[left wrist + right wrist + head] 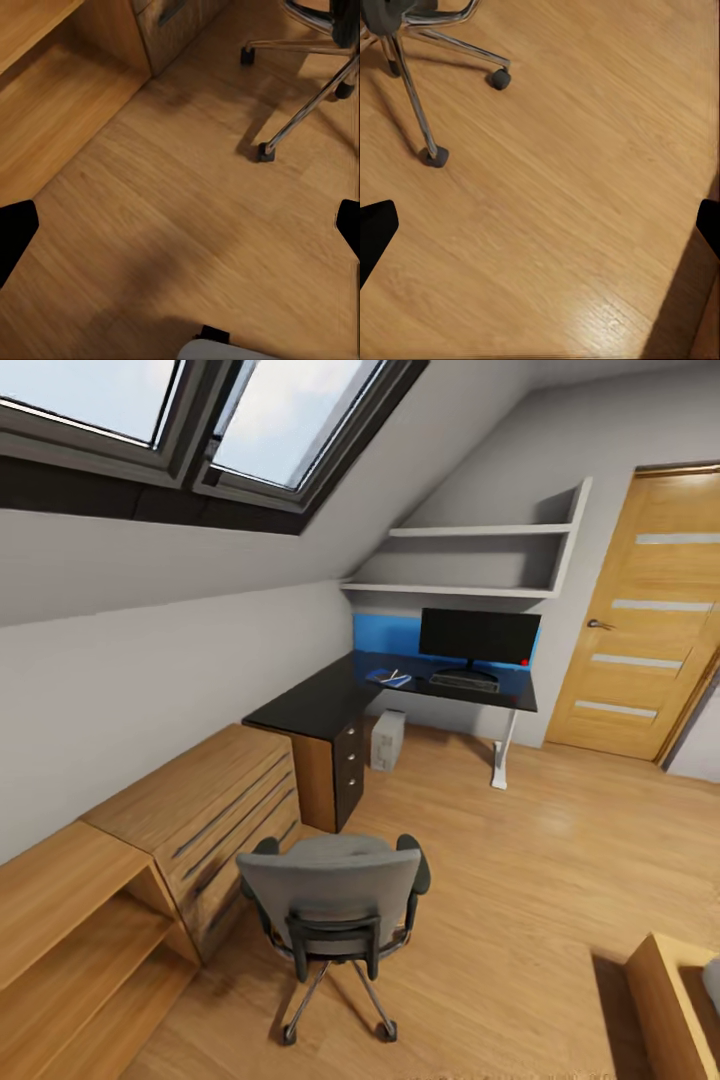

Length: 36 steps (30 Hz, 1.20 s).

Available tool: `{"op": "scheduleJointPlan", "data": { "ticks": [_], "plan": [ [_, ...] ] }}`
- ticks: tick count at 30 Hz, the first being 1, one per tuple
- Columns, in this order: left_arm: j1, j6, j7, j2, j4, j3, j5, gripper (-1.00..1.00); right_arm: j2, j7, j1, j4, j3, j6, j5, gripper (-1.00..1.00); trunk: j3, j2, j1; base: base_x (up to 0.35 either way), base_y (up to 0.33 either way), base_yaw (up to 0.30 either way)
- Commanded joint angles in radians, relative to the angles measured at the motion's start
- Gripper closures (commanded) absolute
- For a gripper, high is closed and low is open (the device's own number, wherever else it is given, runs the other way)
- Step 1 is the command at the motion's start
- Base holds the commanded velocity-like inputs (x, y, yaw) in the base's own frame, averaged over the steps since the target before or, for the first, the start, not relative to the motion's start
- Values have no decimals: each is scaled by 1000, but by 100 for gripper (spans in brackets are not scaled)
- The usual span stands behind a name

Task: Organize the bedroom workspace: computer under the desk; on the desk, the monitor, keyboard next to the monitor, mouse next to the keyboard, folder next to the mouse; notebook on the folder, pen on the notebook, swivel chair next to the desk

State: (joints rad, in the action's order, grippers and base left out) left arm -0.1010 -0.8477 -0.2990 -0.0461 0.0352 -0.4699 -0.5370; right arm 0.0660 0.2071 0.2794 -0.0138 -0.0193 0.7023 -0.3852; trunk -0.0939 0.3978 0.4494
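The swivel chair [330, 890] stands on the wood floor in front of me, its grey backrest toward me. Its chrome base shows in the left wrist view [300, 112] and the right wrist view [412, 90]. Far back, the black desk [500, 698] with a blue back panel carries the monitor [480, 637], the keyboard [463, 682] and the blue folder [386, 676] with a pale pen [396, 679] across it. The computer [388, 738] stands under the desk. Mouse and notebook are too small to make out. My left gripper [180, 232] and right gripper [540, 232] hang open over bare floor.
A light wooden drawer unit [200, 810] runs along the left wall. It meets a black cabinet desk [320, 710] with silver knobs. White shelves [480, 560] hang above the desk, and a wooden door [640, 620] is at the back right. A bed corner [670, 1000] is at the lower right.
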Motion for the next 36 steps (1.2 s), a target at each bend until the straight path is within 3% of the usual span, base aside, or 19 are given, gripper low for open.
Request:
{"op": "scheduleJointPlan", "data": {
  "ticks": [1,18,36],
  "plan": [
    [0,-2,-7,0,0,-9,-4,-100,0,8,1,-1,-2,2,-11,-100,-2,2,1,0,0,-293],
    [0,-2,-8,0,0,-9,-5,-100,0,8,1,-1,-2,2,-11,-100,-2,2,1,0,69,-293],
    [0,-2,-8,0,0,-9,-5,-100,0,8,1,-1,-1,2,-12,-100,-2,2,1,0,267,-276]
  ]
}}
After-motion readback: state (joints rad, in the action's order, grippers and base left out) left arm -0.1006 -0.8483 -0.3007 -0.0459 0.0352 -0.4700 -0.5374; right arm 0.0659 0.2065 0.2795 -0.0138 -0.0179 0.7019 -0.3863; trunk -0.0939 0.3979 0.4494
